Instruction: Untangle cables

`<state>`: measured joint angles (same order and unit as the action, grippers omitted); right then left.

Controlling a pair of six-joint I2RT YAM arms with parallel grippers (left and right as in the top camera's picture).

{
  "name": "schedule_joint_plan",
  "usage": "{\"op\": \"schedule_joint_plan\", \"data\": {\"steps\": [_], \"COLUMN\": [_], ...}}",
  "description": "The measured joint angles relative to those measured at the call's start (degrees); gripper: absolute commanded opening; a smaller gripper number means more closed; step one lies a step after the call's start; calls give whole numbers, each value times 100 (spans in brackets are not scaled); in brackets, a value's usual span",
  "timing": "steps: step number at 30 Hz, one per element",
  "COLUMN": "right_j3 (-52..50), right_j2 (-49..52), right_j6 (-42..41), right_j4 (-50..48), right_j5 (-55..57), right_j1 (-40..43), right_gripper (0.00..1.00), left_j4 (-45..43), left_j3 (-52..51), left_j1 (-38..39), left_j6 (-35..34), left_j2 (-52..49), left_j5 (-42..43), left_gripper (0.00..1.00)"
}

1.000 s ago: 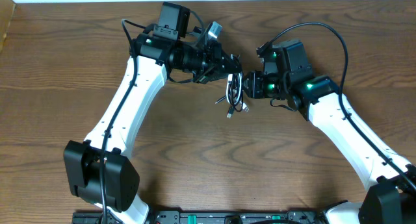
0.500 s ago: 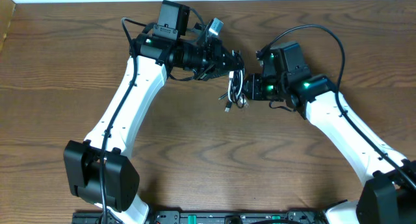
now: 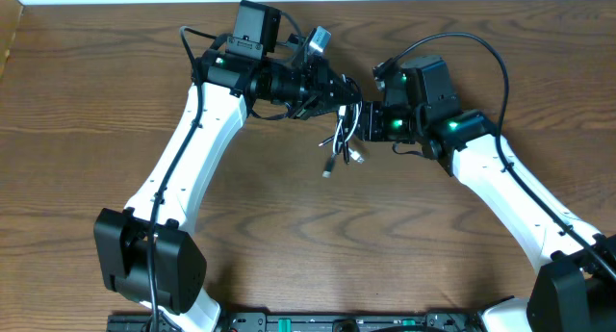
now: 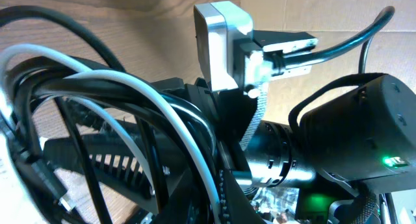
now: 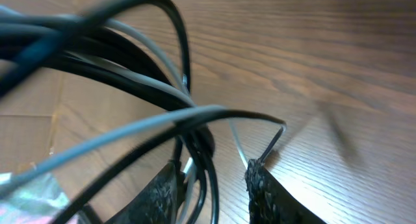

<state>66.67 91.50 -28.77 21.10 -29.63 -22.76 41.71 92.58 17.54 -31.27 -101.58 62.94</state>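
The cables (image 3: 344, 138), one thin black flexible cord and one thin white flexible cord, hang as a small tangled bundle near the far middle of the brown wooden bench (image 3: 289, 236), just between the tips of the two arms. From the bundle two small plug ends (image 3: 327, 170) point down toward the near side, a little apart from each other.

The left claw (image 3: 348, 103) is closed. In the overhead view the top of the cables begins right at its tip, so it appears to be closed on them. In the left wrist view the white cord (image 4: 175, 113) and the black cord (image 4: 78, 146) make wide loops very near the camera. Behind them stands the black body of the right arm (image 4: 364, 139) with a green light.

The right claw (image 3: 364, 120) meets the bundle from the other side. In the right wrist view its two dark rough fingers (image 5: 266, 188) stand partly apart. Black and pale strands run down between them, nearer to the left-hand finger. A thin bent wire (image 5: 276, 136) touches the other finger. I cannot tell whether this claw really presses the strands.
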Motion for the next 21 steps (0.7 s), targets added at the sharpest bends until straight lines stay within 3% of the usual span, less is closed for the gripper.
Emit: {"op": "schedule_joint_plan", "data": {"steps": [13,21], "right_j3": [0,0], "right_j2": [0,0], "right_j6": [-94,-55], "right_j4": [518,656], "right_j5": [-76,20], "right_j1": [197,313], "right_gripper": [27,8], "left_j4": [-92,-85], "left_j3": [0,0], "left_j1": [-9,-9], "left_j6": [0,-2], "left_j2": [0,0], "left_j5": [-22,-52], "left_gripper": [8,7]}}
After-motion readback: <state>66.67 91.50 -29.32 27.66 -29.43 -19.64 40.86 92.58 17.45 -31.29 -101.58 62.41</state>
